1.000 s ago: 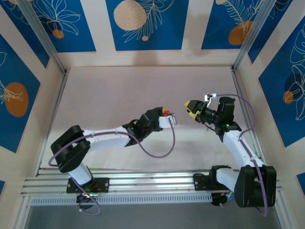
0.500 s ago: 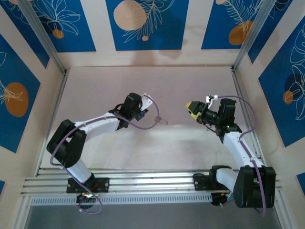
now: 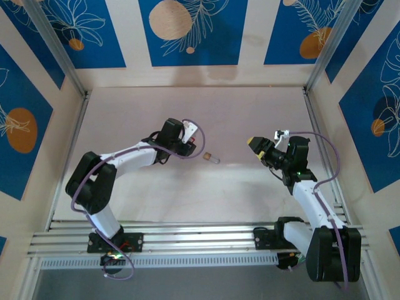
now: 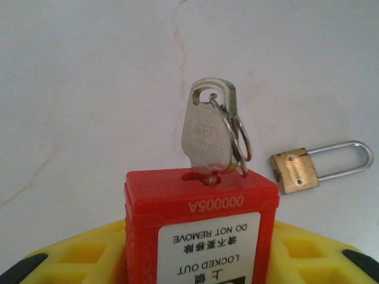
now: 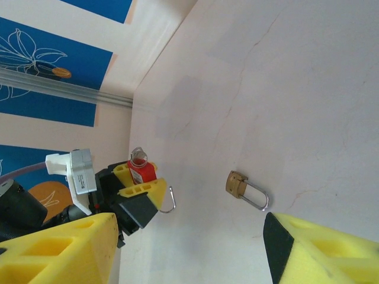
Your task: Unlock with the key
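Top view: my left gripper hangs just left of the brass padlock. My right gripper is well to its right, with bare table between.

Left wrist: my pads clamp a red lockout lock. The key is seated in its end, I judge steadied for turning.

Right wrist: my right jaws stand apart, empty, facing the brass padlock.

light: bright, even, diffuse | shadows: faint, soft on counter | focus: key and padlock at 3 o'clock sharp
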Robot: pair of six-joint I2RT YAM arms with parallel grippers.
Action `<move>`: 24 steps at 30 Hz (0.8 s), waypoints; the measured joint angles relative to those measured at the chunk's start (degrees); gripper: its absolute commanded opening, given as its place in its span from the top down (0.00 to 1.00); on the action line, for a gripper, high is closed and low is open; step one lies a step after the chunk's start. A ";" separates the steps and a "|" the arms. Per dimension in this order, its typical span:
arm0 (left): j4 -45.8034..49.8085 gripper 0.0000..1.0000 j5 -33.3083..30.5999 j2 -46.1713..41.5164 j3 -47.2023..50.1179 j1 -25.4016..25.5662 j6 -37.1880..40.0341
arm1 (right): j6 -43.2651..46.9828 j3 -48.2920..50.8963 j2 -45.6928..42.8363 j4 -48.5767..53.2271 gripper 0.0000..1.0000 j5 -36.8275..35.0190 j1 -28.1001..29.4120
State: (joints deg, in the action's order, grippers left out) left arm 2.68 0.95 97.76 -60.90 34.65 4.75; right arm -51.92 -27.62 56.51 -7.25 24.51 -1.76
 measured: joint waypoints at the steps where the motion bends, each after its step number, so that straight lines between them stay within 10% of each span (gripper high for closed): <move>1: 0.04 0.56 0.68 0.22 0.00 0.00 -0.44 | -0.02 0.00 0.04 0.00 0.33 -0.13 0.15; 24: 2.78 0.55 2.56 4.98 -0.22 -0.07 -5.33 | 0.44 0.00 0.70 0.44 0.33 -0.13 1.44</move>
State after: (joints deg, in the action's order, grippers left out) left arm 5.45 3.51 102.74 -61.12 34.59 -0.58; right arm -51.48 -27.62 57.21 -6.81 24.38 -0.32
